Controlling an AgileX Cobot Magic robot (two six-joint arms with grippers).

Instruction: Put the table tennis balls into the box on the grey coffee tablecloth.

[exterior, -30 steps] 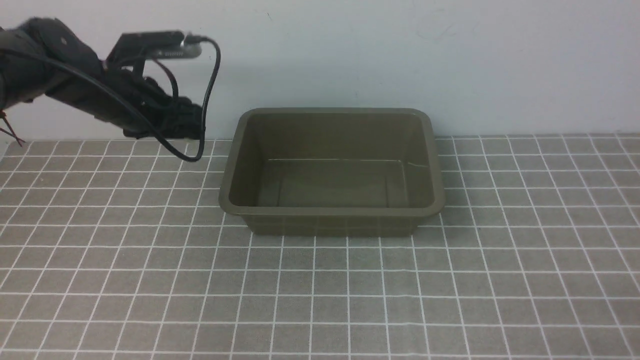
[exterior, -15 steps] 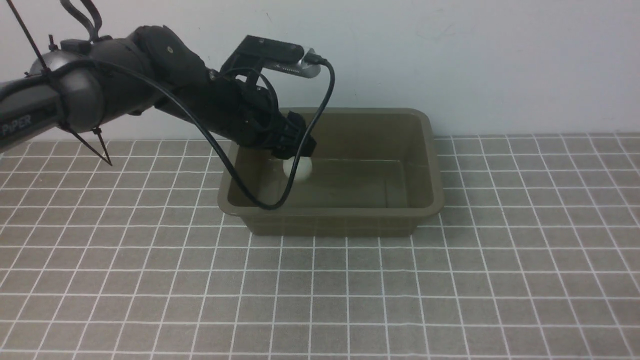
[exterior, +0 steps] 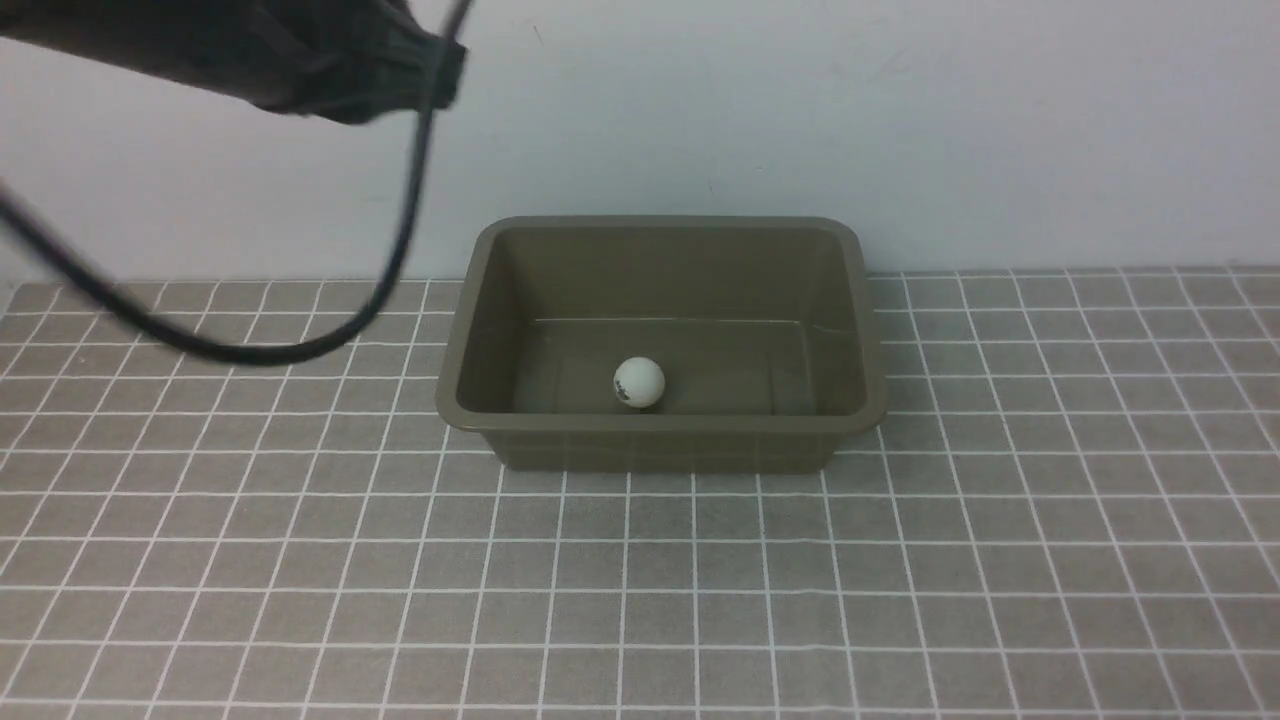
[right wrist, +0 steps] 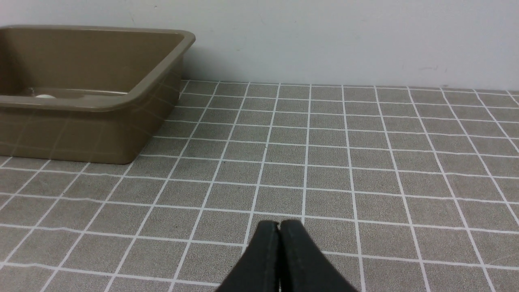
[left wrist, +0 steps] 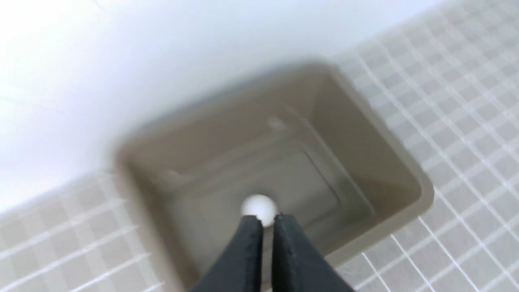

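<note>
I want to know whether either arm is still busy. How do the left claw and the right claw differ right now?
The left claw shows a narrow gap between its fingers; the right claw has its fingers pressed together. The left claw looks down from high above the box, with the ball lying inside; the right claw sits low over the grey coffee tablecloth. Both are black and hold nothing.
</note>
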